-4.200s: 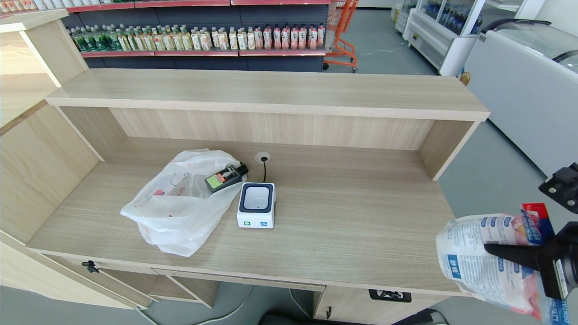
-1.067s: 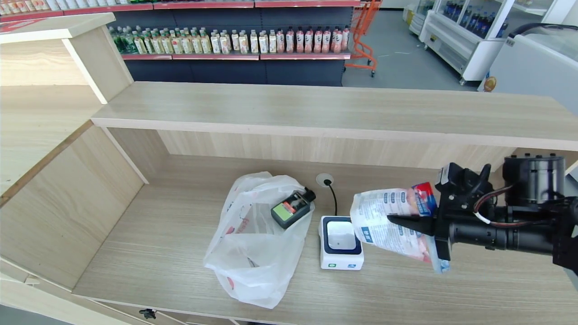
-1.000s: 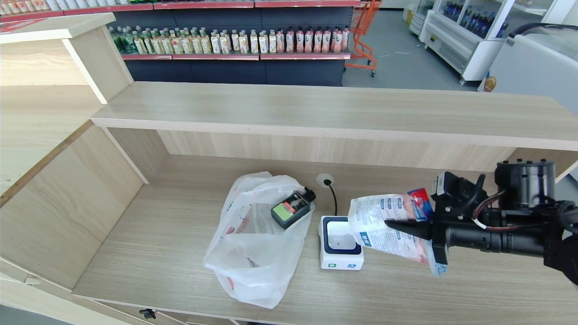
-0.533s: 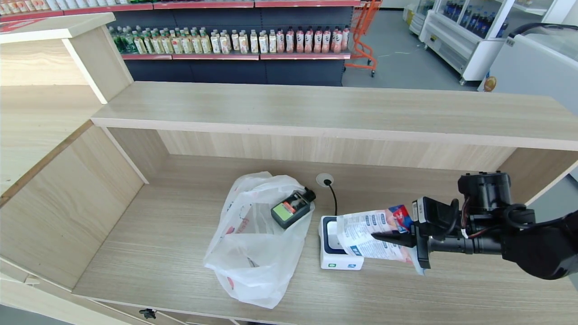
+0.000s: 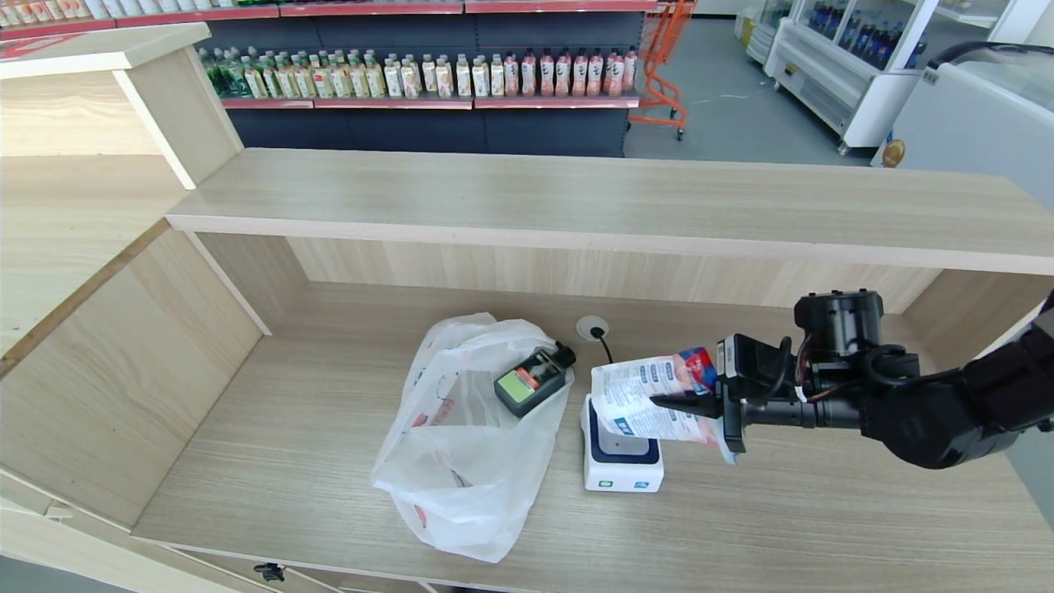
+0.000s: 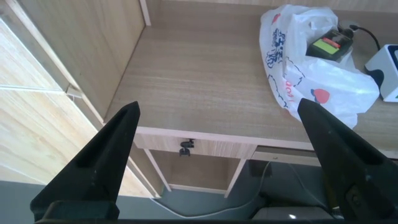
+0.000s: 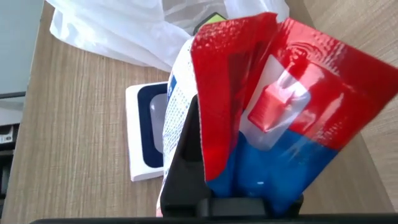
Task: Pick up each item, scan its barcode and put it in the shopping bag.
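Note:
My right gripper (image 5: 687,403) is shut on a white, red and blue snack packet (image 5: 646,395), held just above the white barcode scanner (image 5: 622,465) on the counter. In the right wrist view the packet (image 7: 261,118) hangs over the scanner (image 7: 146,134). To the scanner's left lies the white plastic shopping bag (image 5: 461,436), with a dark bottle with a green and red label resting on its upper edge. My left gripper (image 6: 217,155) is open, hanging off the counter's front edge, with the bag (image 6: 311,68) farther off.
The wooden counter (image 5: 329,428) has a raised back shelf (image 5: 576,198) and side walls. The scanner's cable runs to a grommet hole (image 5: 593,329). Drawers (image 6: 186,146) sit under the front edge. Bare counter lies right and front of the scanner.
The right arm has carried the packet leftward from the counter's right side until it hangs over the scanner. The bag, bottle and scanner have stayed put.

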Controlling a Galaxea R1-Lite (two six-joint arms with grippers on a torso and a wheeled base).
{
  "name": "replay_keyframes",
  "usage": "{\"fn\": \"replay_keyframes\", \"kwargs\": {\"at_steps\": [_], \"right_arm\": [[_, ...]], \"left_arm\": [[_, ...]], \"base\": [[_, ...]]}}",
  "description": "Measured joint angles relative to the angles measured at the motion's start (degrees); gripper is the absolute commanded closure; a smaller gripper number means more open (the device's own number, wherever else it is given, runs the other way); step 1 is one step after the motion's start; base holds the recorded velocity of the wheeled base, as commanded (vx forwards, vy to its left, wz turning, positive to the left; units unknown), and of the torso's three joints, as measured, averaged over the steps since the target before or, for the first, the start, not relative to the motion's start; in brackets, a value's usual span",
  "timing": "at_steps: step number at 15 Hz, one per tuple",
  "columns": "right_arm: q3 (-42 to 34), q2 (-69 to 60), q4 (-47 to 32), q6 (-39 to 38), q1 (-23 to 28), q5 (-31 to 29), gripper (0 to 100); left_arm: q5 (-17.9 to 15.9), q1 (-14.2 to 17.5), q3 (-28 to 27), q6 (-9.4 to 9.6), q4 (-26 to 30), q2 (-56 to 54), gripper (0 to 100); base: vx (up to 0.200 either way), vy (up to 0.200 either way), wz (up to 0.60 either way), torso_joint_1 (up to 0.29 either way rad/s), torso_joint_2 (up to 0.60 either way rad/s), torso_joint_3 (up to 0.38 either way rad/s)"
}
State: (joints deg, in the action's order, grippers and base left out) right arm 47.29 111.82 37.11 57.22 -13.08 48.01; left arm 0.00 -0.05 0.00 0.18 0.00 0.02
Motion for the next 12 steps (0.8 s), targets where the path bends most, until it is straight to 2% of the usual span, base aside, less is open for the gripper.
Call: {"fn": "replay_keyframes", "kwargs": {"at_steps": [12], "right_arm": [[2.8, 0.8, -0.1, -3.6, -1.2, -0.2, 100]], "left_arm": [[0.0, 0.0, 0.0, -0.05, 0.0, 0.0, 0]], "base": [[0.000, 0.000, 0.00, 0.000, 0.00, 0.000]]}}
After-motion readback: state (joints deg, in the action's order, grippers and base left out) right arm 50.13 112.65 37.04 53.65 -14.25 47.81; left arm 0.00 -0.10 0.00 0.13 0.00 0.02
